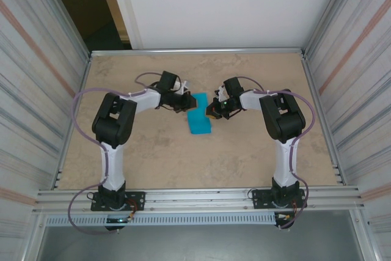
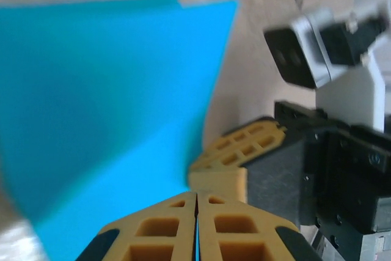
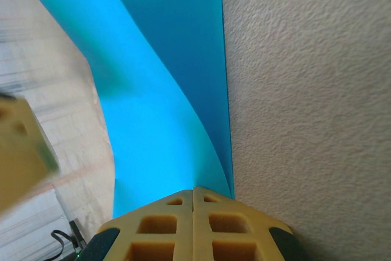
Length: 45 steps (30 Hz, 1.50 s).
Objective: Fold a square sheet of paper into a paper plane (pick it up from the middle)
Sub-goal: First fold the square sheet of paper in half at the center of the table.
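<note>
The square sheet of paper (image 1: 199, 117), bright cyan-blue, lies mid-table, bent over itself into a long shape rather than a pointed paper plane. My left gripper (image 1: 186, 102) is at its far left end. In the left wrist view the jaws (image 2: 197, 197) are pressed together with a thin blue strip between them, and the sheet (image 2: 110, 102) spreads out beyond. My right gripper (image 1: 214, 110) is at the sheet's right edge. In the right wrist view its tips (image 3: 193, 191) are shut where the upper layer (image 3: 159, 126) curves up from the table. The right gripper's yellow fingers (image 2: 244, 143) sit close beside the left ones.
The beige tabletop (image 1: 244, 157) is fenced by aluminium rails and corrugated side walls (image 1: 36, 90). Both arm bases stand at the near edge (image 1: 195, 198). A white panel closes the back.
</note>
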{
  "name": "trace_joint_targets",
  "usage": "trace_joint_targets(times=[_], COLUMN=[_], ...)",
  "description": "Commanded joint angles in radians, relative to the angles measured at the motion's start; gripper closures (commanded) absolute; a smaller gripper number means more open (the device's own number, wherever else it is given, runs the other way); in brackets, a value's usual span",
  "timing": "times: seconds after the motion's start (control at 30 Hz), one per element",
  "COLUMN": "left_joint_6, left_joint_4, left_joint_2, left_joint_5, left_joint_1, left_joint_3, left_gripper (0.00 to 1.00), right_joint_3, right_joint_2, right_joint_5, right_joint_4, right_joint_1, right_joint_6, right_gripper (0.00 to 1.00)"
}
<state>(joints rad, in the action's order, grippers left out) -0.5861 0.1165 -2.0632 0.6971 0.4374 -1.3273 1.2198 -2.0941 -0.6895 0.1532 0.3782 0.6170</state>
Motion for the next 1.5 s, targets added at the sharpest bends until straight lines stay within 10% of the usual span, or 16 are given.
trace_joint_targets(times=[0.0, 0.63, 0.97, 1.47], left_joint_6=[-0.036, -0.011, -0.016, -0.020], left_joint_4=[-0.034, 0.050, -0.056, 0.079], left_joint_2=[-0.040, -0.190, -0.041, -0.241], left_joint_5=[-0.001, -0.035, 0.058, -0.045], left_joint_1=[0.006, -0.211, -0.115, -0.094], left_joint_3=[-0.030, -0.115, -0.073, -0.224], left_gripper=[0.88, 0.89, 0.88, 0.89], right_joint_3=[-0.086, -0.097, -0.099, -0.097], right_joint_2=[-0.131, -0.134, -0.138, -0.141], right_joint_5=[0.251, 0.271, 0.270, 0.280], right_joint_4=[0.187, 0.188, 0.186, 0.193], right_joint_1=[-0.026, -0.029, -0.029, -0.029], right_joint_6=[-0.008, -0.016, -0.014, -0.017], right_gripper=[0.99, 0.99, 0.99, 0.99])
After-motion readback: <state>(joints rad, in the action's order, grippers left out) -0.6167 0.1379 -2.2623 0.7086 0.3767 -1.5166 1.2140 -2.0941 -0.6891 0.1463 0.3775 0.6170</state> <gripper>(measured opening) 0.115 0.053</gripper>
